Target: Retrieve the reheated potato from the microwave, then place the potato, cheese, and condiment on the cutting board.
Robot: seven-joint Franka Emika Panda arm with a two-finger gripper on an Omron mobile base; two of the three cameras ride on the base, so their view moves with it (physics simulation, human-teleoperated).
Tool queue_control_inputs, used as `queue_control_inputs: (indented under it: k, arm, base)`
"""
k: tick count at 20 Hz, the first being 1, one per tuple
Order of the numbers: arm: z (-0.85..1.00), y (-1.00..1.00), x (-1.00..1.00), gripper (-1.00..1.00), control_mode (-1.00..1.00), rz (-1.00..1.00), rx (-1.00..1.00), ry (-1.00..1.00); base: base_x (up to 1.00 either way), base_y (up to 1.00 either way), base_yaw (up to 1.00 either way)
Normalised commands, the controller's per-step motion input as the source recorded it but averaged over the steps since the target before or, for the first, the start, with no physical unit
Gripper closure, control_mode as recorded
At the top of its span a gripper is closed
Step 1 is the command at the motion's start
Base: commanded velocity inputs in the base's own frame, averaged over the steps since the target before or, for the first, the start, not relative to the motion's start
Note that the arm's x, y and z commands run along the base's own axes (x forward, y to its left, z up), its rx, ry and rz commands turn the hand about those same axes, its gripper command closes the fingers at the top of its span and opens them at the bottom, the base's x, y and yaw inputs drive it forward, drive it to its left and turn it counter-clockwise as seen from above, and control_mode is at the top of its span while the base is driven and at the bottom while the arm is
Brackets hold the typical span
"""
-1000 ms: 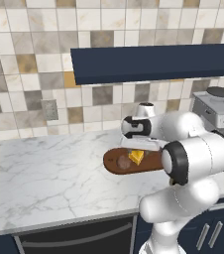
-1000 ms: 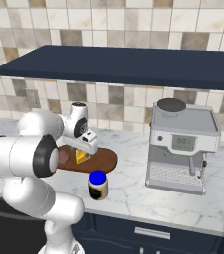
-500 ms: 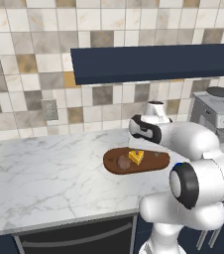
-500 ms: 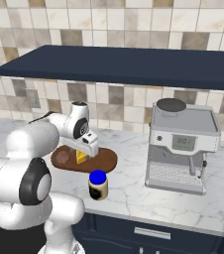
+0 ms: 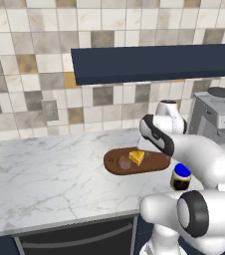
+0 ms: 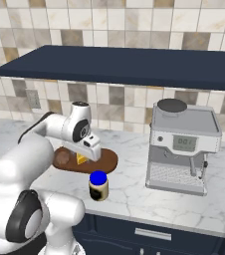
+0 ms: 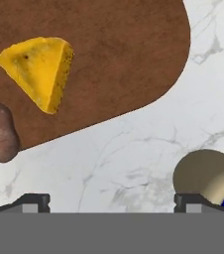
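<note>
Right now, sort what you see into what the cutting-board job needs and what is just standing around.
Belongs to the job:
- potato, on the cutting board
- cheese, on the board beside the potato
- condiment, on the counter, off the board
- gripper, open, above the board

Just standing around:
- coffee machine
- dark shelf
- marble counter

From my seat, the bench [image 5: 50, 169] lies bare and wide to the left of the cutting board [image 5: 157, 163]. The board's right half is free; the cheese [image 5: 137, 158] and potato [image 5: 124, 162] crowd its left. The condiment [image 6: 98, 186] stands just in front, the coffee machine [image 6: 184, 147] walls the right, and a dark shelf [image 6: 124, 64] caps headroom.
</note>
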Motion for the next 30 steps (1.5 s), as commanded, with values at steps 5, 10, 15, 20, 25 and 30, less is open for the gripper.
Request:
queue_control_inputs:
  k: [5,10,15,20,25,30]
  arm:
    - [0.17,-0.21,-0.29,-1.0,-1.0,-0.04,0.0,0.0]
    - [0.18,-0.21,-0.21,-1.0,-1.0,-0.07,0.0,0.0]
    - [0.09,-0.29,-0.26,-1.0,-1.0,-0.04,-0.01,-0.04]
    - [0.03,-0.37,-0.22,-1.0,-1.0,-0.04,-0.04,-0.03]
    - [0.0,-0.22,-0.15,-1.0,-1.0,-0.03,-0.07,-0.02]
    - [-0.01,-0.12,-0.09,-1.0,-1.0,0.0,-0.01,0.0]
  base:
    - [0.0,0.0,0.0]
    - [0.0,0.0,0.0]
    - [0.0,0.0,0.0]
    - [0.0,0.0,0.0]
    - [0.0,0.0,0.0]
    - [0.0,0.0,0.0]
